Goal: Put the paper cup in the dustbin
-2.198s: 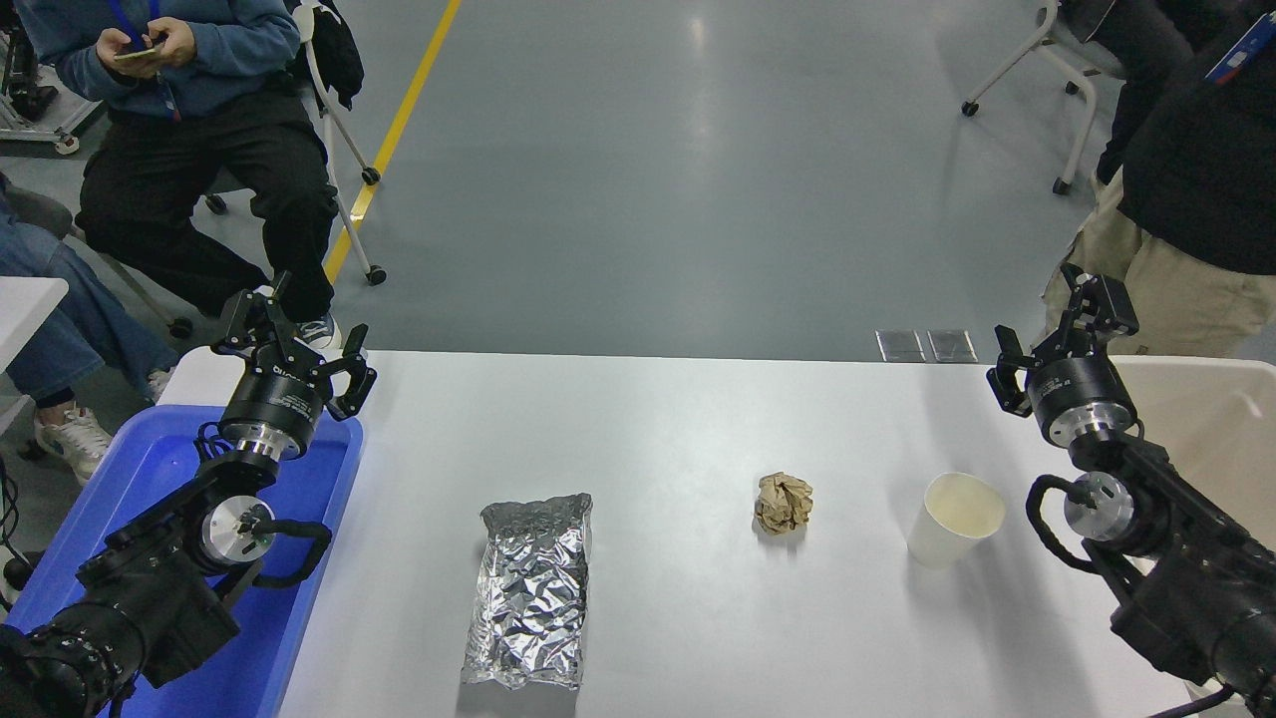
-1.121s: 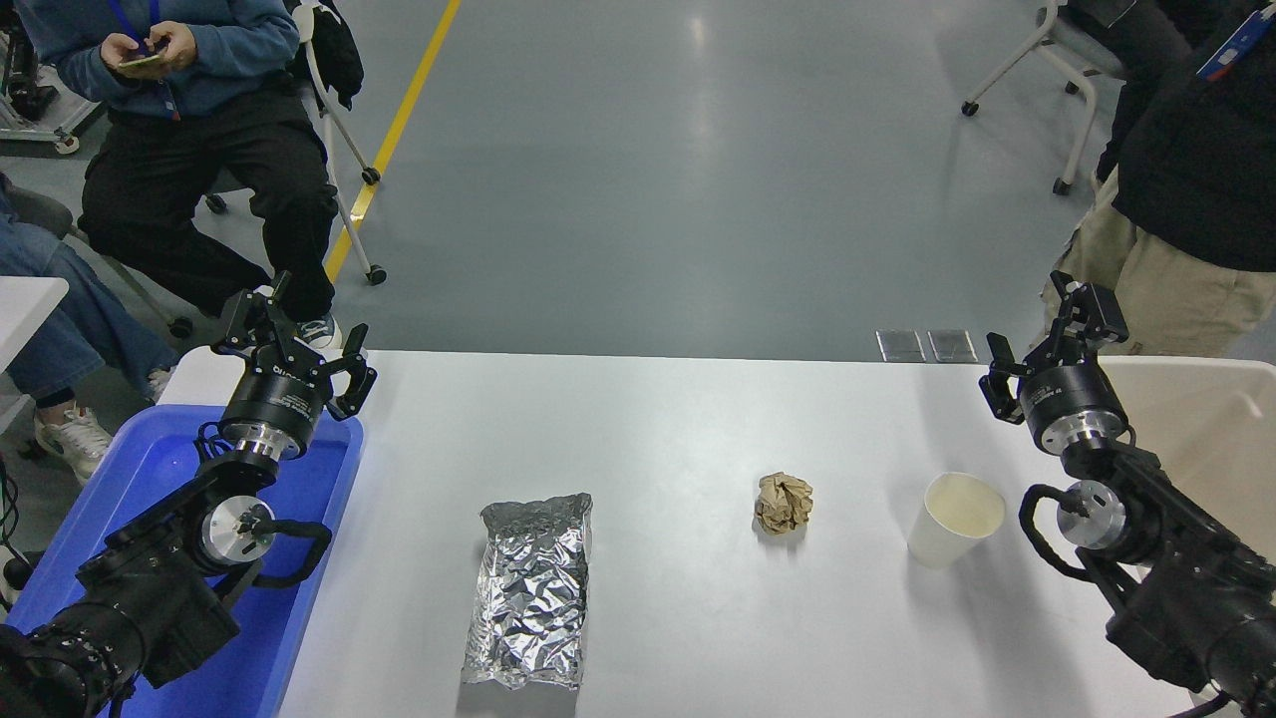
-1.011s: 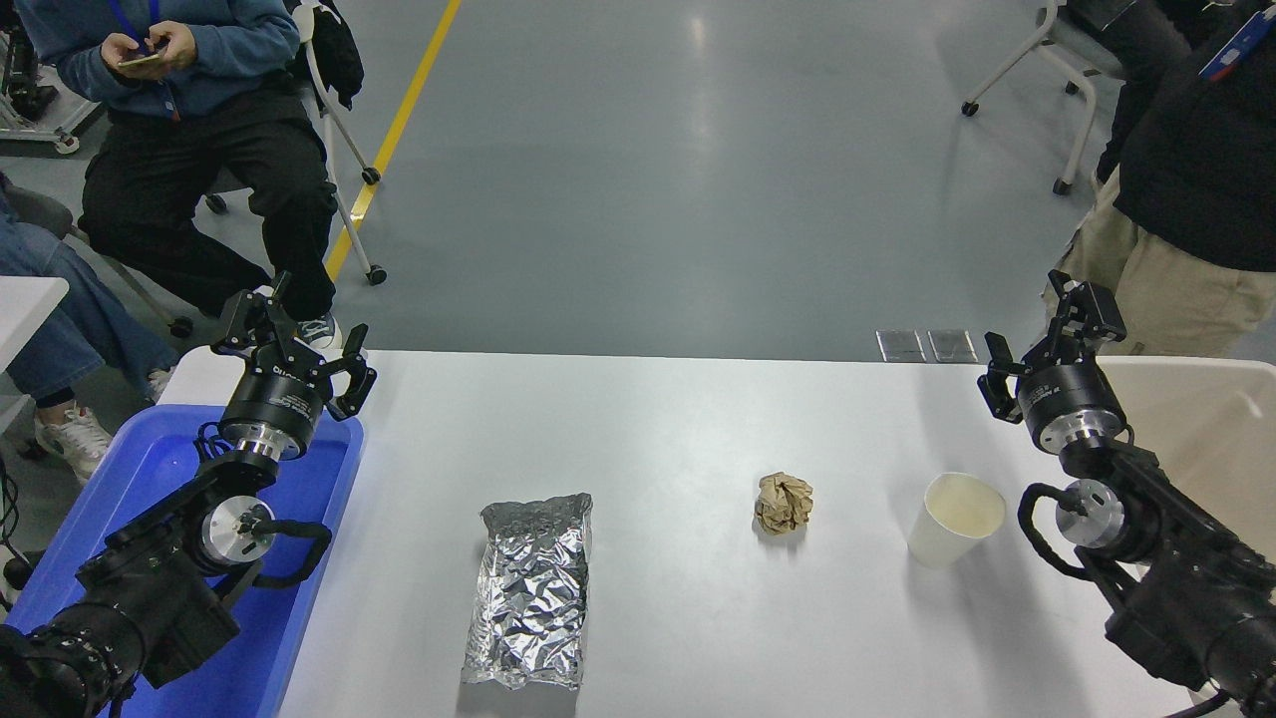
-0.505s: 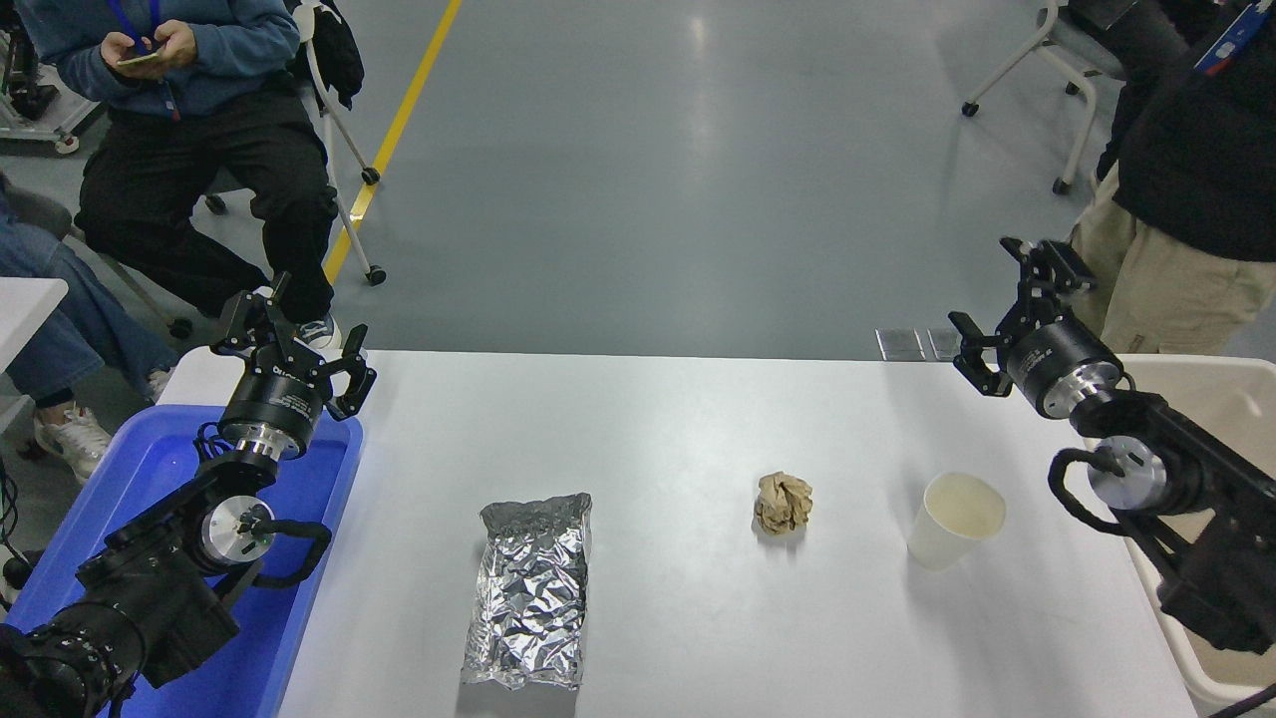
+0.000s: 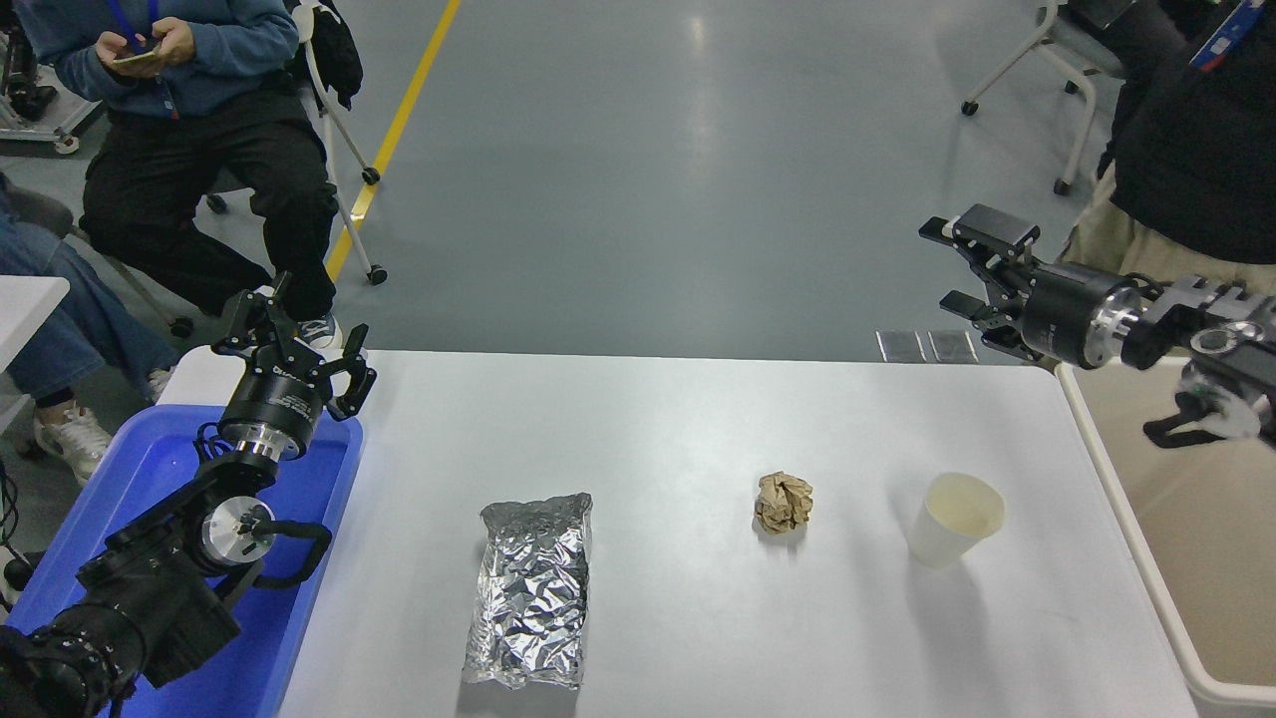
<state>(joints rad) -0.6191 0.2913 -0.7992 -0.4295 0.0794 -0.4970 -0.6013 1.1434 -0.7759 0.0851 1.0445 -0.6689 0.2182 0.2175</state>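
Note:
The paper cup [image 5: 954,519], white with a cream inside, stands upright on the white table [image 5: 678,419] at the right. The dustbin [image 5: 1186,519], beige with an off-white rim, stands against the table's right edge. My right gripper [image 5: 957,267] is open and empty, raised high above the table's far right corner, pointing left, well above and behind the cup. My left gripper [image 5: 289,334] is open and parked at the far left over the blue tray.
A crumpled brown paper ball [image 5: 784,502] lies left of the cup. A silver foil bag [image 5: 528,590] lies at the table's middle front. A blue tray [image 5: 169,519] stands at the left. A person sits at top left, another stands at top right.
My right arm has lifted up and swung away from the table, turning the gripper to point left. The bin's inside now shows. The cup and the left arm have not moved.

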